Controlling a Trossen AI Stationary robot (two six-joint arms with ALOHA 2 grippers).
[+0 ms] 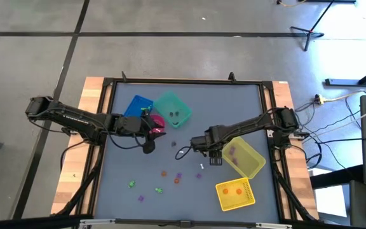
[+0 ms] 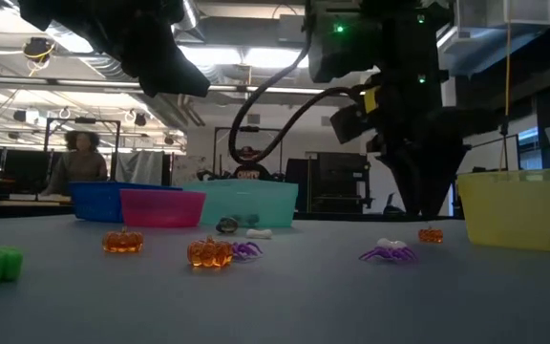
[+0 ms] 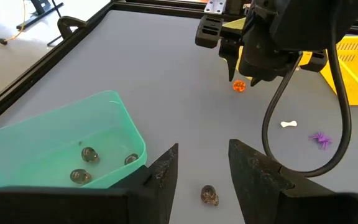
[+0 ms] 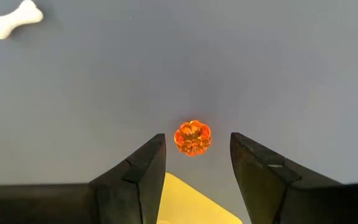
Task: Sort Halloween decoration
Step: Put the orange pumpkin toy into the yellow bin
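Many tiny trinkets [image 1: 164,172]: translucent orange pumpkins, purple spiders, white bone.

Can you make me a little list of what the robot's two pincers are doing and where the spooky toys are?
left pincer: open, hovering high over the pink bin, short of a small dark grey plastic skull on the table, beside the teal plastic bin
right pincer: open, straddling a tiny orange plastic pumpkin on the table, not touching it
teal bin contents: three dark grey skulls
yellow plastic bins: two, on the right arm's side
loose toys: white plastic bone, purple plastic spider, green pieces near the front edge
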